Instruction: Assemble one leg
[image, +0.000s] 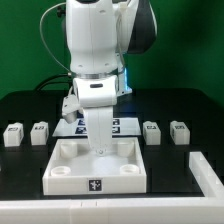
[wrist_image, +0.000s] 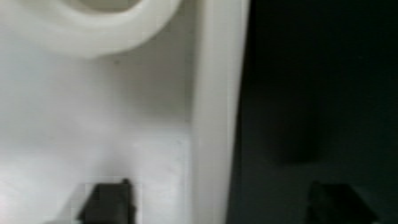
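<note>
Down in the middle of the exterior view: the claw (image: 103, 147), lowered from the white arm (image: 100, 45) to the square white tray (image: 62, 158). Stands upright at the tray's far wall, behind the round sockets (image: 62, 171) at the two front corners.

From the wrist view: claw (wrist_image: 217, 200) spread apart, dark fingertips (wrist_image: 111, 200) well clear of each other, one on either side of a straight white tray wall (wrist_image: 214, 110). Touching neither face of it, so far as can be told through the blur. Clamped on nothing. On one side of that wall, the tray's pale floor and a round socket (wrist_image: 111, 15); on the other, black counter (wrist_image: 320, 100).

No leg in the claw or in the tray. All four on the black counter (image: 25, 165), in a row behind the tray and clear of it:
- At the exterior view's left: outer left leg (image: 13, 133) and inner left leg (image: 39, 131).
- At the exterior view's right: inner right leg (image: 151, 131) and outer right leg (image: 179, 131).

Each small, white and blocky, with a dark tag on the top face.

Between the two pairs, partly hidden behind the arm: the marker board (image: 125, 126), flat on the counter. At the exterior view's right edge, nearer the front: another white part (image: 205, 170), separate from the tray
</note>
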